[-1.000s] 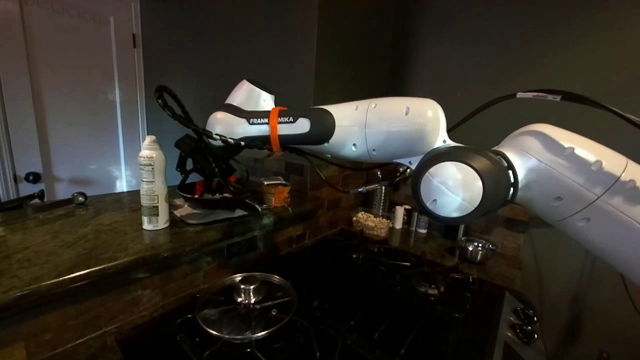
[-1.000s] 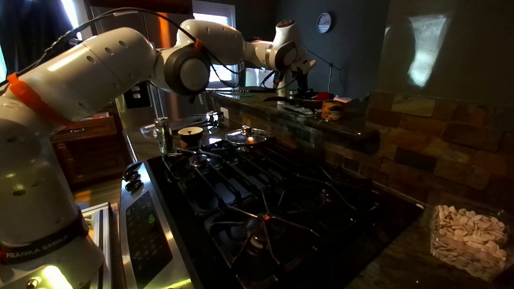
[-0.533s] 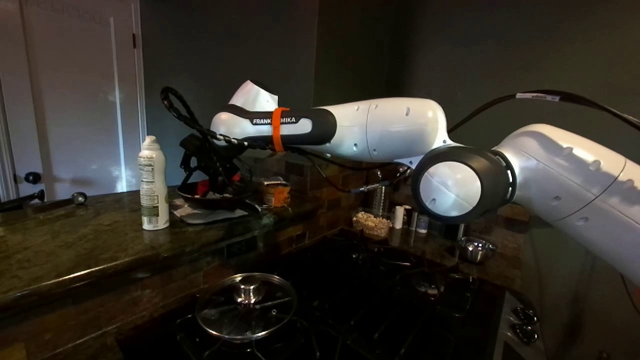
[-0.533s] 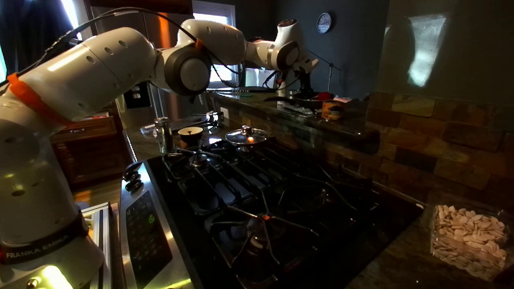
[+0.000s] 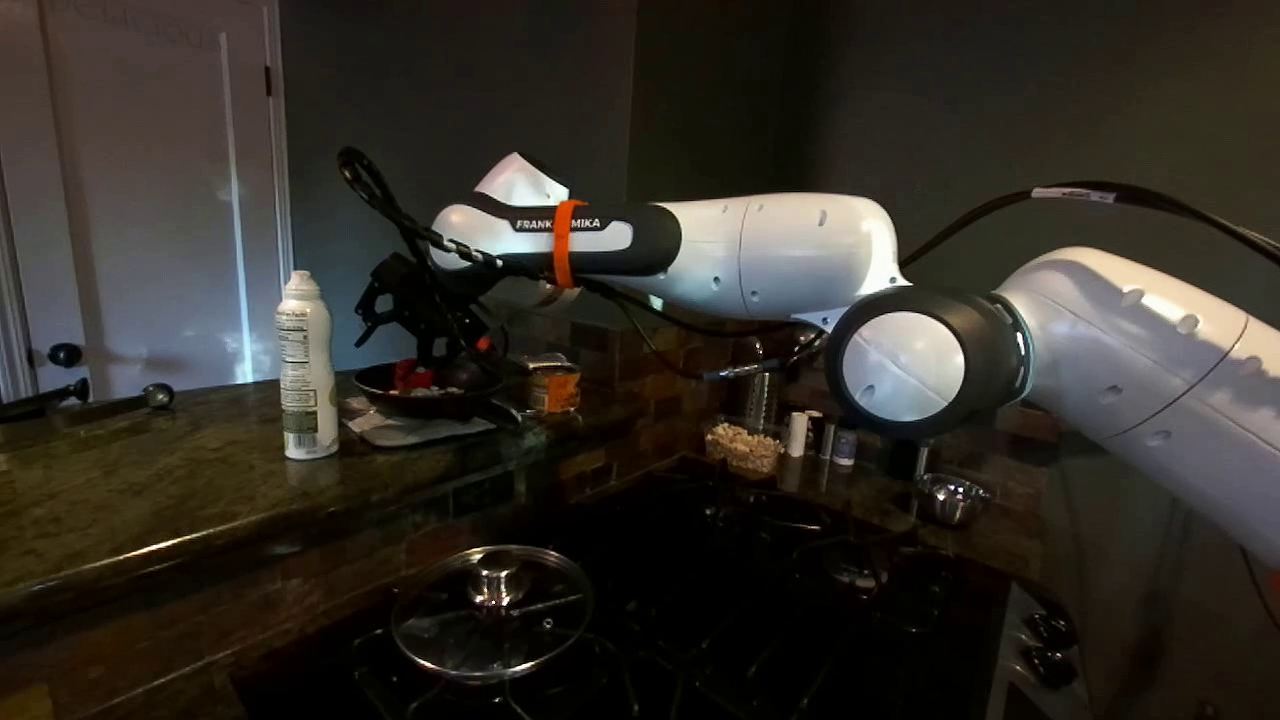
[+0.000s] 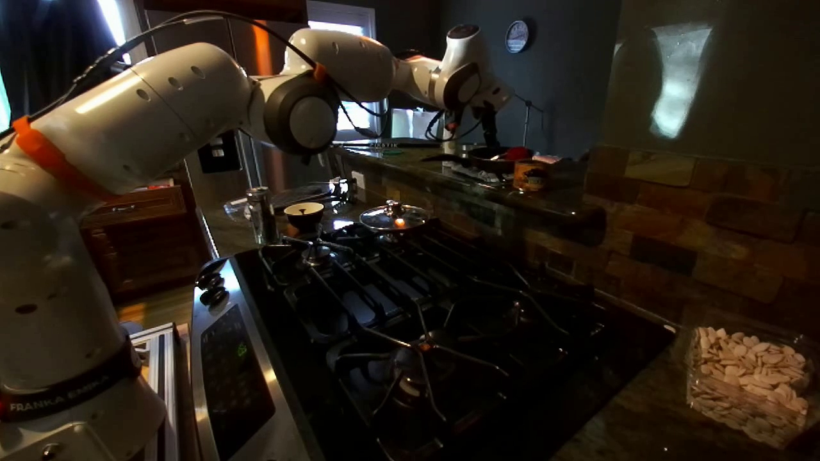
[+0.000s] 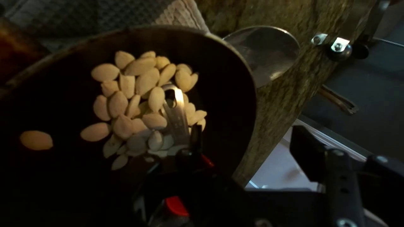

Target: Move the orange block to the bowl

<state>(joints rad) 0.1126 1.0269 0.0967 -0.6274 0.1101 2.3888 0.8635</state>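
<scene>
What looks to be the orange block (image 5: 412,376) appears red and sits in the dark pan (image 5: 430,408); its full shape is unclear. It also shows in an exterior view (image 6: 517,153). In the wrist view only red patches (image 7: 176,206) show around my near finger, which hides the rest. My gripper (image 7: 249,148) is open, with nothing between the fingers. It hangs tilted just above the pan and red thing in an exterior view (image 5: 398,345). A small metal bowl (image 5: 953,497) and a small dark bowl with a pale inside (image 6: 304,214) stand lower down, beyond the stove.
The pan (image 7: 217,41) holds pale seeds (image 7: 142,75) and a metal handle (image 7: 177,118). It rests on a cloth (image 5: 400,430) on the raised counter. An orange jar (image 5: 553,387) and a white spray bottle (image 5: 310,370) flank it. A glass lid (image 5: 492,615) lies below.
My gripper has risen a little out of the pan and tilted. More of the red thing shows beneath it. The red thing has hardly moved.
</scene>
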